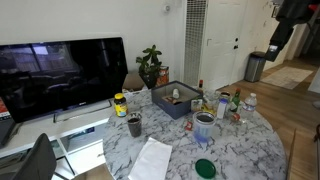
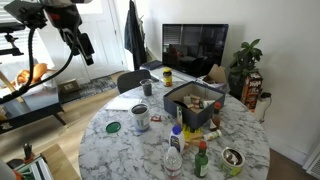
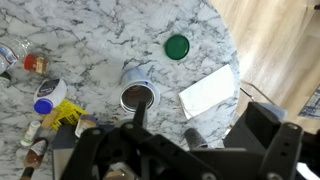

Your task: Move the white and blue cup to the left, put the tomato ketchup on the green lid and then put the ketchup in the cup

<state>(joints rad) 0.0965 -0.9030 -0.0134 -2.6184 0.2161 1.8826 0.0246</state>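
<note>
No text, brand or number can be read in any view; the labels on the bottles (image 3: 45, 100), lying on the worktop (image 3: 110, 40) at three o'clock from the white and blue cup (image 3: 138, 92), are too small and blurred

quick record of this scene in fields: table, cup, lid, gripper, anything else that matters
surface: round marble table
white and blue cup: upright, near the table's middle
green lid: flat on the marble, apart from the cup, nothing on it
white paper: lying flat beside the cup
grey box: open top, small items inside
ketchup: not identifiable; several small bottles stand near the box
gripper: raised high, clear of everything on the table; open
</note>
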